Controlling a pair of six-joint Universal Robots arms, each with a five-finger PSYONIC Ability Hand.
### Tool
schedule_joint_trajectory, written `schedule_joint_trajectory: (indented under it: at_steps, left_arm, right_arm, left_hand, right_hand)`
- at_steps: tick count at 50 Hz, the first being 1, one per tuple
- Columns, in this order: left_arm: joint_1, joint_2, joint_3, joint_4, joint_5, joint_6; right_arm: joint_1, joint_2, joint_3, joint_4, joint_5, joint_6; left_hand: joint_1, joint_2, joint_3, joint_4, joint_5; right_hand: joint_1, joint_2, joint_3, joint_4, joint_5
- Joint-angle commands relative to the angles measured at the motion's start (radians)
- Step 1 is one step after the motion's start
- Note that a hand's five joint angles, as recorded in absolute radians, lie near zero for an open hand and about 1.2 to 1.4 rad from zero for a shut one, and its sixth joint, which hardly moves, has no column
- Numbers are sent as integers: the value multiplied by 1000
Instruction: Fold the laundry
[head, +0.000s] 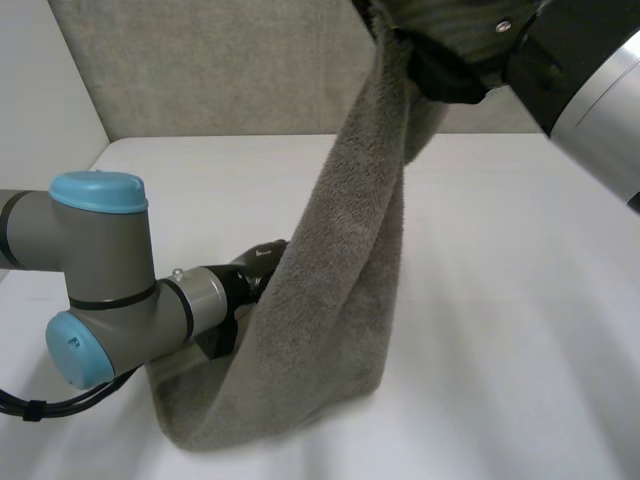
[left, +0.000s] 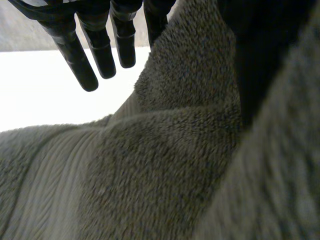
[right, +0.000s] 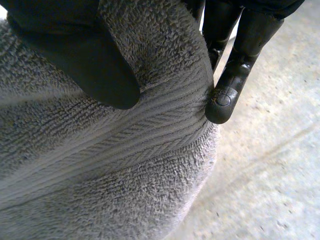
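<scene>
Grey towel: the grey towel (head: 330, 320) hangs in a twisted rope from the upper right of the head view down to the lower centre. Its bottom end lies bunched on the worktop (head: 500, 300).
Right hand: my right hand (head: 450, 70) is raised at the upper right. My thumb presses the towel's woven band against my fingers (right: 225, 100), so I am pinching it near an edge.
Left hand: my left hand (head: 258, 262) is low at the centre left, tucked behind the hanging cloth. My fingers (left: 82, 65) are straight and slightly spread, holding nothing, and the towel rises just beside them.
Stage, as I judge it: the towel is lifted but not spread, and no fold is laid yet.
Risk, slipping: I hold by one pinch on thick pile, and the weight of the hanging cloth could pull it out of my fingers.
Risk, twist: if I lay it down as it hangs, the twist would leave a crooked, lumpy fold. My left hand needs a second corner first.
Risk, snagging: the cloth drapes against my left hand, so moving that hand could drag the bunched end.
Around: my left arm (head: 100, 290) crosses the lower left, and a beige back panel (head: 200, 70) stands behind the worktop.
In the way: my left arm takes up space where the towel would be spread.
</scene>
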Motion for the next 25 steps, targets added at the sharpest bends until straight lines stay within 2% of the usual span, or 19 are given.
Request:
schedule_joint_trajectory:
  at_steps: [1, 4, 5, 6, 7, 8, 13, 15, 16, 18, 19, 22, 25]
  left_arm:
    - [0, -41, 2, -90, 1, 168]
    - [-3, -65, 11, -119, 19, 188]
    - [-5, -77, 17, -127, 36, 188]
    - [-5, -78, 17, -127, 36, 188]
    - [-6, -90, 26, -127, 50, 189]
    - [-6, -97, 39, -126, 48, 191]
    - [-5, -102, 122, -110, 14, 186]
    - [0, -104, 215, -66, -79, 185]
    - [0, -104, 215, -66, -79, 185]
    - [12, -101, 323, -6, -221, 185]
    - [12, -101, 324, -6, -222, 185]
    - [43, -82, 523, 98, -405, 186]
    - [58, -52, 647, 138, -435, 186]
  right_arm:
    - [-48, 4, 0, 2, -37, 5]
    - [-48, 7, 8, 2, -47, 7]
    - [-48, 9, 9, 0, -45, 7]
    - [-48, 15, 11, 0, -45, 7]
    - [-48, 15, 11, 0, -45, 7]
    - [-48, 19, 11, 0, -45, 5]
    - [-48, 52, 8, -3, -47, 1]
    - [-49, 87, -4, -17, -47, -4]
    - [-49, 87, -4, -17, -47, -4]
    - [-54, 151, -33, -56, -41, -7]
    - [-54, 151, -33, -57, -41, -7]
    - [-83, 268, -131, -142, -25, -8]
    - [-97, 324, -222, -207, -1, -14]
  left_hand:
    - [159, 163, 163, 163, 162]
    - [224, 228, 228, 228, 227]
    - [404, 408, 408, 408, 407]
    - [406, 410, 410, 410, 409]
    - [784, 788, 788, 788, 787]
    - [1034, 1038, 1038, 1038, 1037]
    - [1037, 1041, 1041, 1041, 1040]
    - [1037, 1041, 1041, 1041, 1040]
    - [1037, 1041, 1041, 1041, 1040]
    - [1037, 1041, 1041, 1041, 1040]
    - [1037, 1041, 1041, 1041, 1040]
    - [1037, 1041, 1041, 1041, 1040]
    - [1037, 1041, 1041, 1041, 1040]
  right_hand:
    - [429, 220, 209, 201, 231]
    - [429, 220, 209, 201, 231]
    - [429, 220, 209, 201, 231]
    - [429, 220, 209, 201, 231]
    - [429, 220, 209, 201, 231]
    - [429, 220, 209, 201, 231]
    - [429, 220, 209, 201, 231]
    - [429, 220, 209, 201, 231]
    - [429, 220, 209, 201, 231]
    - [429, 220, 209, 201, 231]
    - [429, 220, 209, 201, 231]
    - [429, 220, 209, 201, 231]
    - [429, 220, 209, 201, 231]
